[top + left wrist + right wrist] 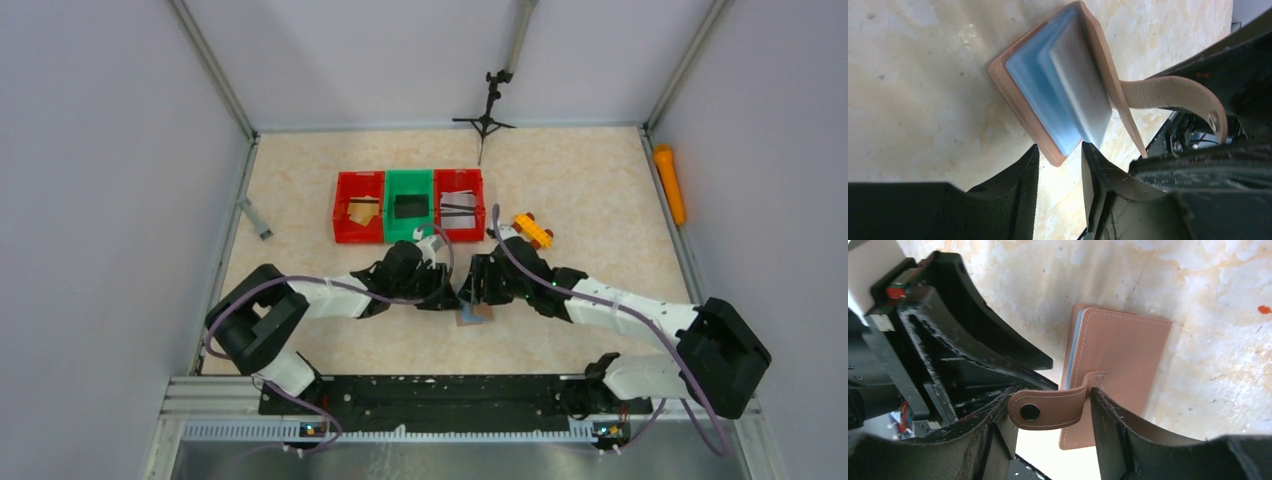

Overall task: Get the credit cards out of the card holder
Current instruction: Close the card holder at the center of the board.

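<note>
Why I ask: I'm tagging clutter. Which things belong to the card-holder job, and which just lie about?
Job: card holder; tan cards; black card; striped cards; the three bins holding them.
Lying about: yellow toy; orange tube; grey piece; tripod.

Arms: two, left arm (330, 295) and right arm (620, 300). Per arm, two fingers: left fingers (1015, 200), right fingers (1128, 440).

Bins: three in all, namely two red, left red bin (340, 205) and right red bin (480, 205), plus one green bin (410, 234).

One card holder (1123, 355), fitted with one strap (1058, 402) and one snap (1029, 412).

Cards in bins: tan cards (362, 211), one black card (411, 206); pale cards (458, 205) in right red bin, count not readable.

Blue and grey inserts (1048, 90) inside card holder: count not readable.

Other items on surface (580, 180): one orange cylinder (670, 183), one yellow block (533, 230), one tripod (487, 115), one grey tool (255, 218).
</note>
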Tool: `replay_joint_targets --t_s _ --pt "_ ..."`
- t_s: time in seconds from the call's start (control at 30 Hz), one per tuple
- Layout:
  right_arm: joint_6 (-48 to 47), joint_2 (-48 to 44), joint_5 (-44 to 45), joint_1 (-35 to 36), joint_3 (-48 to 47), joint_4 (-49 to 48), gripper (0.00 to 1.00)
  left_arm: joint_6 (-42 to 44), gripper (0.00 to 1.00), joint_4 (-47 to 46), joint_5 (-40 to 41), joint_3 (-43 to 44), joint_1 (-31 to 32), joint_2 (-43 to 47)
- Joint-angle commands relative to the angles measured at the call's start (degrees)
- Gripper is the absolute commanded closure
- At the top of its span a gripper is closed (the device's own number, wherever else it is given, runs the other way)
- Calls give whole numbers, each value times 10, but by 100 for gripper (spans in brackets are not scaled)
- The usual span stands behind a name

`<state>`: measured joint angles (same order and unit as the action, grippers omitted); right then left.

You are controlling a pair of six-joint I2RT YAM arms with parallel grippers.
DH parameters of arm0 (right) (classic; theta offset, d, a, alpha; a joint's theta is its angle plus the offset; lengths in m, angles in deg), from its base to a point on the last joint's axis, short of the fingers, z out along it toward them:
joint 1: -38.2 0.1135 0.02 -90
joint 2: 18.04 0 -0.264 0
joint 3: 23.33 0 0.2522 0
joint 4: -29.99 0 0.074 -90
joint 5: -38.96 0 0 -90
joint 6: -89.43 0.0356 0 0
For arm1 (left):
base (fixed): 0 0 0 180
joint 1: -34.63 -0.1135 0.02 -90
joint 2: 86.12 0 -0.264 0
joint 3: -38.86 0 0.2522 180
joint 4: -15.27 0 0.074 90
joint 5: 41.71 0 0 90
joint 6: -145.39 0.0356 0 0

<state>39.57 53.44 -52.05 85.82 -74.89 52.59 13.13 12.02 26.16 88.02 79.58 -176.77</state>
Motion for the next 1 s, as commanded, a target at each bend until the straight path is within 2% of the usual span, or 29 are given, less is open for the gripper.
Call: replay_joint_targets --t_s 0.0,0.13,0.23,0.3,0.37,0.43,0.63,0.7,0.83,0.97 --pt "16 -44 -55 -17 24 -66 46 5 62 19 34 -20 1 66" --pt "12 -39 -69 -29 47 -94 47 4 63 40 40 -39 1 111" --pt "19 -8 -116 -31 64 -156 31 6 61 56 48 -45 1 140" --pt "24 17 -135 -30 67 -179 26 8 60 68 51 -43 2 152" --pt "25 37 -138 -31 66 -188 19 10 60 79 54 -40 1 162" --pt "24 48 -136 -30 65 -188 9 11 59 85 55 -40 1 170" --pt "25 51 -112 -32 60 -167 7 12 60 87 45 -35 1 174" --pt "22 52 -103 -34 56 -158 13 14 64 82 37 -29 1 168" --pt "21 31 -92 -35 60 -160 32 17 77 71 22 -8 1 144" --pt "25 11 -72 -39 76 -158 62 21 85 74 17 16 2 129"
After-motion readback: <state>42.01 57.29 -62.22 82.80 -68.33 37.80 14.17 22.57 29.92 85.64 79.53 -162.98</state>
